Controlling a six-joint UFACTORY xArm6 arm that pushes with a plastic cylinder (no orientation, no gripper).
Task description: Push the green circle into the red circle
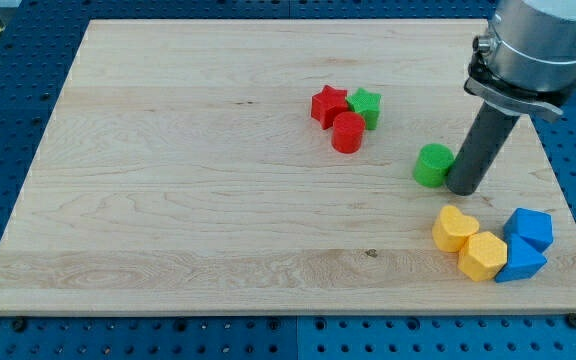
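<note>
The green circle (431, 164) stands on the wooden board (188, 190) right of centre. My tip (462, 188) rests on the board just to its right, touching or nearly touching it. The red circle (348, 132) stands up and to the left of the green circle, with a clear gap between them. The red circle touches a red star (328, 105) and a green star (365, 105) above it.
At the lower right stand a yellow heart (454, 228), a yellow hexagon (483, 256), a blue cube (530, 229) and a blue triangle (521, 263), clustered near the board's right edge. The arm's body (536, 45) rises at the upper right.
</note>
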